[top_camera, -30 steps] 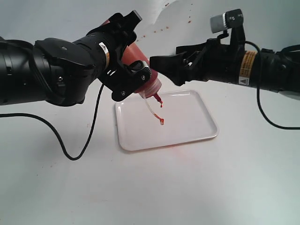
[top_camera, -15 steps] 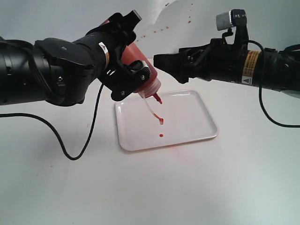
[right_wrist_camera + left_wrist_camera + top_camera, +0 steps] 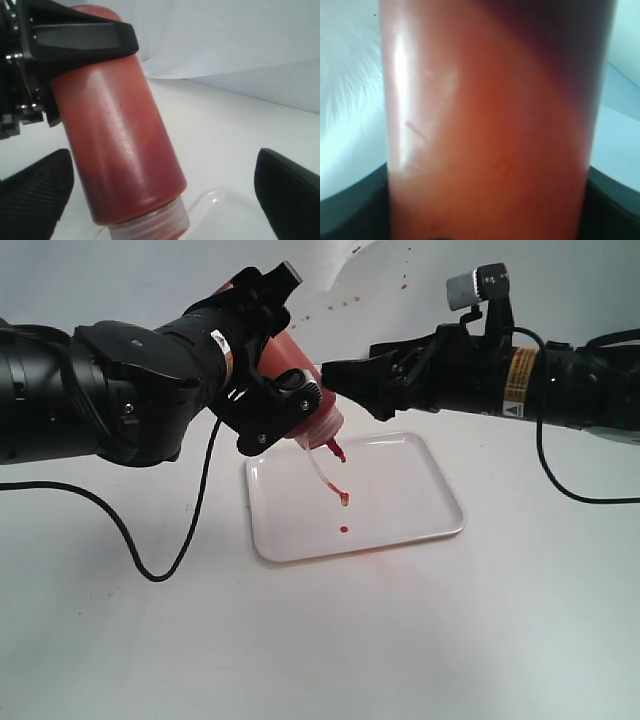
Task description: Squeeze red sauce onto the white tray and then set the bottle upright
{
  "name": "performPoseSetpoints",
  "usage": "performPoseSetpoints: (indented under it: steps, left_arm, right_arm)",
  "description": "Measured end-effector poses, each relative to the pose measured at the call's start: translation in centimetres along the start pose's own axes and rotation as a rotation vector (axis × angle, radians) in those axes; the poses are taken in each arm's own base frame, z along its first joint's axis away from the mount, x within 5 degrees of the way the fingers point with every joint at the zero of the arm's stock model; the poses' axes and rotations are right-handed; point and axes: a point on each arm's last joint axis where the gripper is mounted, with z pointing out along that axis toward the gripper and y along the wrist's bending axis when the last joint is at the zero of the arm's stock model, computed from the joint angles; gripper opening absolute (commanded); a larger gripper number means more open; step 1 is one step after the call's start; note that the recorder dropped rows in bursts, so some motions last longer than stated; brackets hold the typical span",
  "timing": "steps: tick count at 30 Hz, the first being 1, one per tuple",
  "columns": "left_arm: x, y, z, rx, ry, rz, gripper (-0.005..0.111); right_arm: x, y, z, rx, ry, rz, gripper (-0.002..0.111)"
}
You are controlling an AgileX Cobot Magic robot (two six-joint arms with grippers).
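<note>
The orange-red bottle point(image 3: 296, 375) is tilted nozzle-down over the white tray point(image 3: 410, 490), with my left gripper point(image 3: 272, 390) shut on its body. Its tethered cap point(image 3: 346, 499) dangles below the nozzle. A small blob of red sauce point(image 3: 343, 530) lies on the tray under it. The bottle point(image 3: 490, 120) fills the left wrist view, dark fingers point(image 3: 347, 212) at its sides. My right gripper point(image 3: 335, 375) is open just right of the bottle. In the right wrist view the bottle point(image 3: 120, 150) stands between its spread fingers point(image 3: 35, 195), apart from them.
Tiny red specks point(image 3: 340, 305) dot the white surface behind the tray. A black cable point(image 3: 170, 560) hangs in a loop from my left arm, left of the tray. The tray's rounded corner point(image 3: 235, 210) shows under the bottle in the right wrist view.
A drop of red sauce has fallen onto the tray. My right gripper drew back a little to the right, then returned towards the bottle. The left gripper and bottle hold still.
</note>
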Motion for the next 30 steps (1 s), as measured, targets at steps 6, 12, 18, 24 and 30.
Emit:
performPoseSetpoints:
  steps: [6, 12, 18, 24, 30]
  left_arm:
    - [0.0, 0.0, 0.0, 0.0, 0.0, 0.0, 0.0]
    - [0.1, 0.0, 0.0, 0.005, 0.009, 0.004, 0.0]
    - [0.1, 0.0, 0.0, 0.005, 0.007, 0.002, 0.0]
    - [0.0, 0.0, 0.0, 0.003, 0.003, 0.002, 0.0]
    - [0.0, 0.0, 0.0, 0.001, -0.003, 0.002, 0.0]
  right_arm:
    - [2.2, -1.1, 2.0, -0.123, 0.055, 0.021, 0.089]
    - [2.7, 1.0, 4.2, -0.16, 0.047, -0.13, 0.089]
    - [2.2, 1.6, 5.1, -0.125, -0.03, -0.146, 0.086]
    - [2.0, 1.5, 5.2, -0.105, -0.044, -0.161, 0.036]
    - [1.9, 1.4, 5.2, -0.093, -0.059, -0.202, 0.0]
